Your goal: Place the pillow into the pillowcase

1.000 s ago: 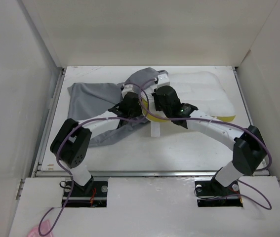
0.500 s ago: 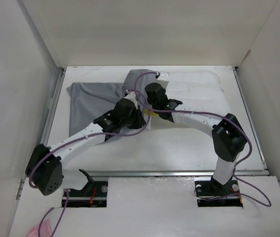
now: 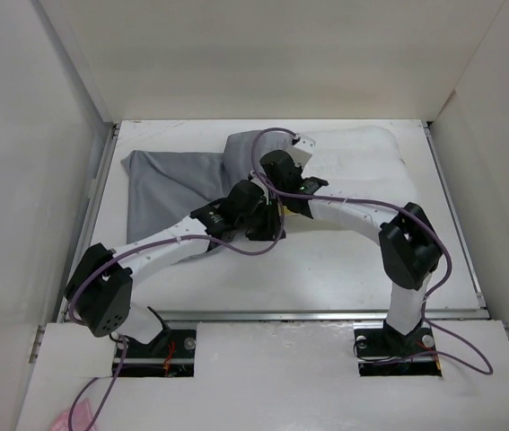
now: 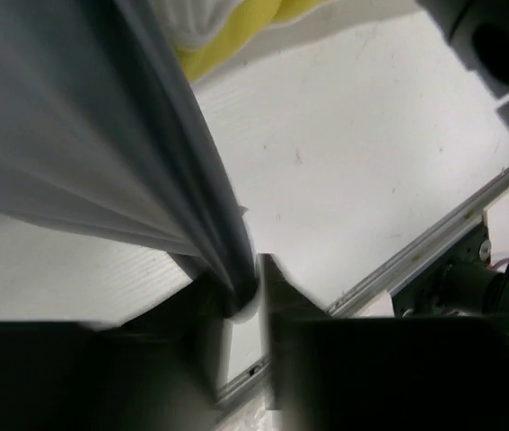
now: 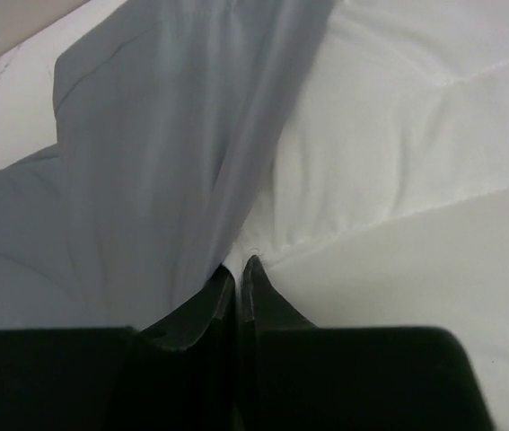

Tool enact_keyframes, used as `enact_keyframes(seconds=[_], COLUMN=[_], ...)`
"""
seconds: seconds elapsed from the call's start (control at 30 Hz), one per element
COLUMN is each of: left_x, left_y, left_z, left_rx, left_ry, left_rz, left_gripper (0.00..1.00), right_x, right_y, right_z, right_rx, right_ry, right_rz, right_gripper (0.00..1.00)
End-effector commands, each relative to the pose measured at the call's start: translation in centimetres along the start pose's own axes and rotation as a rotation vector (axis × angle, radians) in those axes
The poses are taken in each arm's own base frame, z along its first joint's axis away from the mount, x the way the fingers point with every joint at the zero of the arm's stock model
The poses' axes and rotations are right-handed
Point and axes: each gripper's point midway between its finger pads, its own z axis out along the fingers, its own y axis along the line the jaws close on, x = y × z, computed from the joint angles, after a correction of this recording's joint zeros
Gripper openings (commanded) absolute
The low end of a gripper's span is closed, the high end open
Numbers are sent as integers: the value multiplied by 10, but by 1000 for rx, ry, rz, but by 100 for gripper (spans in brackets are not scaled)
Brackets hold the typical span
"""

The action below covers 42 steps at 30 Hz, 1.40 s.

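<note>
Left gripper [image 4: 245, 292] clamped on pillowcase [image 3: 169, 180], right gripper [image 5: 238, 269] closed at its edge
Pillow [image 3: 362, 162] lies rightward, long axis across the counter [image 3: 326, 269], nearer the right gripper

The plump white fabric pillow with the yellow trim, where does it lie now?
In the top view the plump white pillow lies on the far right part of the white table, its left end against the limp grey cloth pillowcase.
</note>
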Motion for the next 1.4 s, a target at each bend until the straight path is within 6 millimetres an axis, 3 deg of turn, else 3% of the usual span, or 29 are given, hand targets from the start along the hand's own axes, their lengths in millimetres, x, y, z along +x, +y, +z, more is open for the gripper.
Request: enact_keyframes(seconds=[0.0, 0.03, 0.07, 0.13, 0.17, 0.27, 0.37, 0.5, 0.53, 0.57, 0.6, 0.63, 0.67, 0.7, 0.73, 0.77, 0.8, 0.9, 0.97, 1.03, 1.07, 1.1, 1.13, 1.17, 1.2, 1.23, 1.3, 1.33, 1.37], left_x=[-2, -5, -9, -16, -17, -39, -77, -123, -132, -141, -145, -165, -169, -166, -179, -181, -182, -180, -176, -176, -174, -178, -181, -181, -188, -190, -189, -198, -199], left_y=[-66, -57, -52, -40, -35, -27, -8, 16, 21, 23, 42, 37, 38, 58, 53, 57, 61, 74, 87, 96, 106, 109, 106, 107, 99, 95, 77, 68, 50], left_z=[-28, -29, -31, -35, -37, -53, -67, -56, -51, -43, -19, -19, -10, 14, 12, 18, 22, 38, 46, 49, 55, 55, 57, 60, 59, 59, 62, 61, 58], left_rx=[202, 164, 141, 83, 54, -48, -203, -313, -329, -334, -392, -403, -417, -481, -496, -520, -543, -570, -617, -648, -664, -667, -654, -655, -629, -611, -530, -499, -450], left_ry=[20, 27, 18, -11, -8, -82, -208, -283, -286, -279, -245, -260, -238, -184, -183, -169, -160, -116, -105, -105, -94, -101, -106, -104, -118, -120, -112, -136, -138], left_rz=[110, 96, 88, 85, 82, 99, 84, 52, 57, 65, 83, 85, 101, 106, 136, 151, 152, 180, 184, 149, 132, 125, 123, 124, 121, 119, 134, 133, 155], left_gripper=[55, 62, 67, 83, 100, 100, 100, 100, 98, 97, 97, 97, 95, 93, 93, 93, 93, 93, 89, 74, 62, 39, 31, 23, 14, 0, 0, 0, 0], right_x=[-11, -5, 0, -27, -30, -52, -71, -81, -93, -94, -91, -94, -92, -79, -79, -74, -61, -52, -29, -6, 4, 7, 14, 12, 18, 18, 0, 9, -17], right_y=[26, 23, 16, 15, 9, -7, -53, -91, -104, -108, -113, -119, -122, -128, -132, -128, -140, -142, -148, -154, -158, -157, -161, -158, -160, -157, -141, -135, -112], right_z=[-14, -19, -23, -42, -46, -64, -57, -41, -33, -29, -23, -17, -12, -1, 5, 10, 23, 40, 58, 73, 77, 81, 82, 83, 82, 81, 69, 58, 46], right_rx=[-112, -132, -139, -182, -189, -192, -149, -135, -125, -151, -151, -138, -147, -132, -131, -172, -145, -127, -113, -105, -93, -99, -91, -92, -100, -121, -189, -254, -341], right_ry=[-37, -9, 9, -22, -8, -6, 25, 42, 28, 31, 48, 57, 69, 102, 111, 137, 176, 198, 261, 330, 353, 363, 382, 372, 389, 374, 312, 330, 238], right_rz=[156, 125, 82, 9, -18, -59, -36, -97, -103, -207, -233, -255, -298, -338, -362, -378, -381, -413, -424, -433, -425, -425, -428, -408, -407, -402, -375, -352, -319], right_gripper=[11, 38, 52, 79, 81, 86, 87, 87, 87, 87, 93, 93, 93, 93, 94, 94, 94, 95, 95, 89, 73, 63, 44, 14, 0, 0, 0, 0, 0])
